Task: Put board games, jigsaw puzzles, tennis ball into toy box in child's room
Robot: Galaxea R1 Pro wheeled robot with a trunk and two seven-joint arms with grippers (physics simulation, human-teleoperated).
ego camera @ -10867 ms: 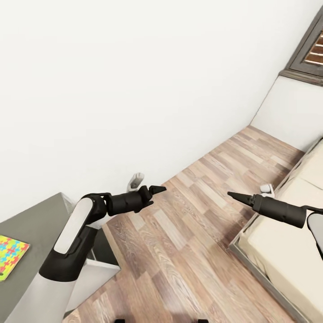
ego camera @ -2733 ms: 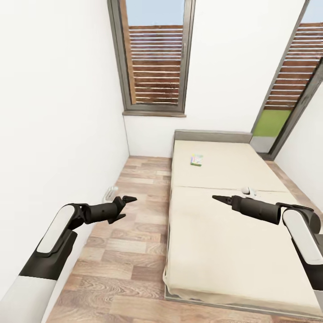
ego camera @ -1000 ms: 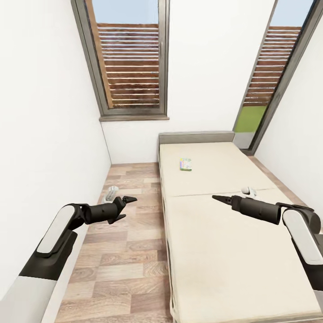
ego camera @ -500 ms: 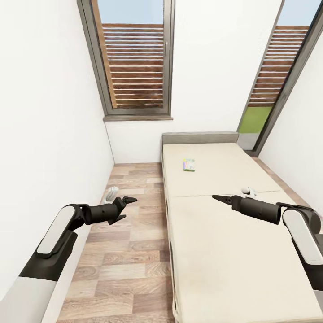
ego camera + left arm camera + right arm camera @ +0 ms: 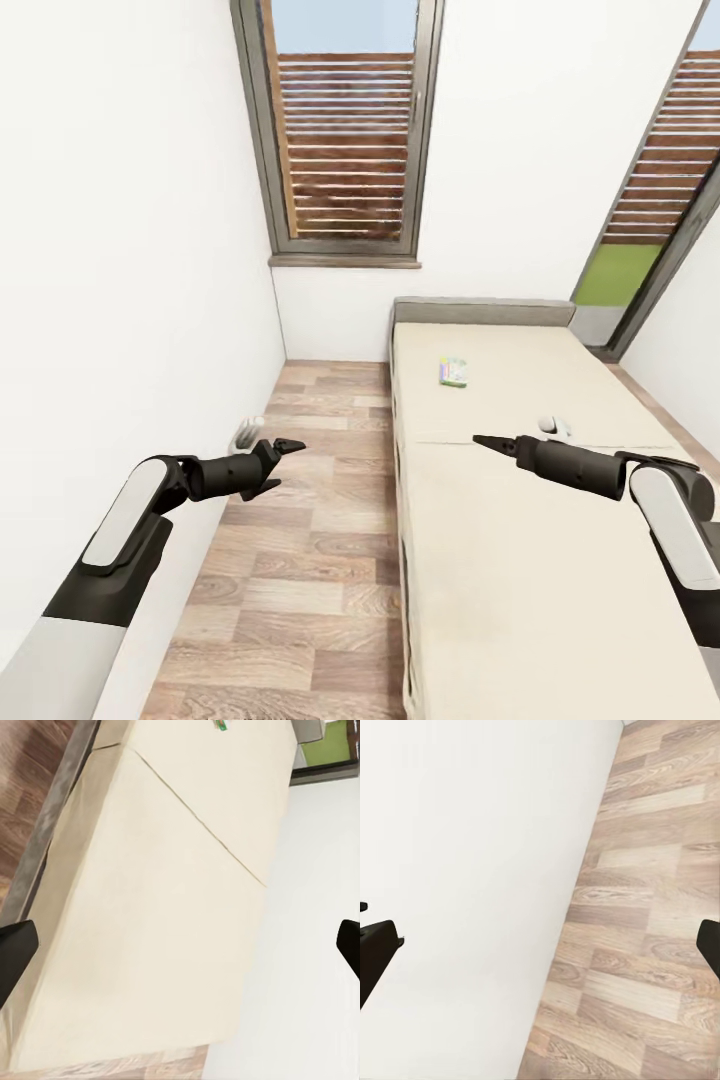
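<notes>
The bed [image 5: 520,520] fills the room from about 12 o'clock down to 4 o'clock of the robot, a wide beige mattress in a grey frame with its headboard under the windows. A strip of wood floor [image 5: 320,520] runs along its side at 11 o'clock, with the white wall beyond.

On the mattress, near the headboard at roughly 12 o'clock, lies one board game [image 5: 453,371], a small flat box with green and pale print. It is well apart from both arms. I judge it light and stiff, a cardboard box that will not sag, but smooth-sided and low on a soft mattress, so the sensible hold is across a short edge or a corner with a finger slid beneath. Pressing down would only sink it into the bedding. The small white shape over the mattress at 1 o'clock is part of my right arm.

The left pincer [image 5: 281,452] hangs over the floor with its fingers apart and nothing between them. The right pincer [image 5: 490,442] hangs over the mattress, also empty. From the head its tips look drawn to a point, yet its own wrist camera has the two fingertips at opposite edges of the frame, so they stand apart.

The left wrist camera catches the mattress seam and a sliver of the game box [image 5: 222,724] at the frame's edge. The right wrist camera looks at wall and floor [image 5: 652,945].
</notes>
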